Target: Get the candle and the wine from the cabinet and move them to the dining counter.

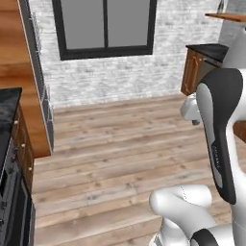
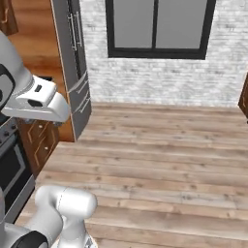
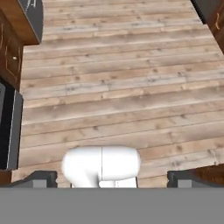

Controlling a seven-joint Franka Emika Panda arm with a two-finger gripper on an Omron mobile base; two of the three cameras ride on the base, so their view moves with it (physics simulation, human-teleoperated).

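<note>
Hand view: your fingers [image 3: 112, 177] are spread wide, pinching nothing, above bare plank floor [image 3: 122, 87].
Left base view puts the cabinet [image 1: 229, 17], an orange-brown shelf slab, at the upper right above a dark-topped desk [image 1: 209, 50], well apart from your arm [image 1: 218, 129]; you cannot tell what sits on it.

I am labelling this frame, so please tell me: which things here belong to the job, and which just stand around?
Job: wooden wall shelf; gripper, open and holding nothing.
Standing around: window; fridge; oven; wall-side black counter.
</note>
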